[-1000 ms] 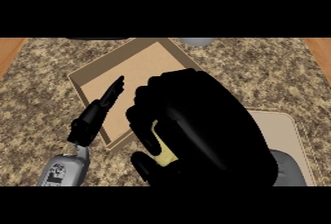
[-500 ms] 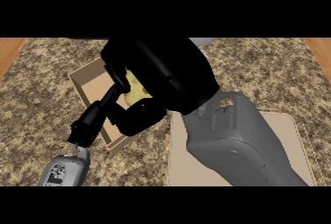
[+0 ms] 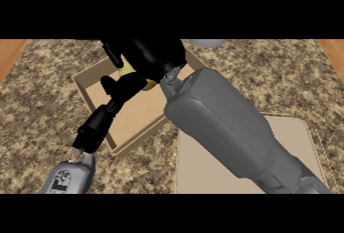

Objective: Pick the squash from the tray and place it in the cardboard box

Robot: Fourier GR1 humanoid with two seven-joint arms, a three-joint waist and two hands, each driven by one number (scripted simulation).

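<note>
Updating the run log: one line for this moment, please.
right robot hand: shut on squash | over cardboard box | tray: squash gone

No readable text, label, brand, number or sign is showing anywhere: nothing legible is appearing on the cardboard box [image 3: 138, 120], the tray [image 3: 295, 150] or the counter [image 3: 40, 113].

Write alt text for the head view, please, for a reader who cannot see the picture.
The robot's right hand holds a yellow squash over the open cardboard box, its grey forearm crossing the beige tray on the speckled counter. The left hand shows at the box's left wall, fingers straight.
</note>
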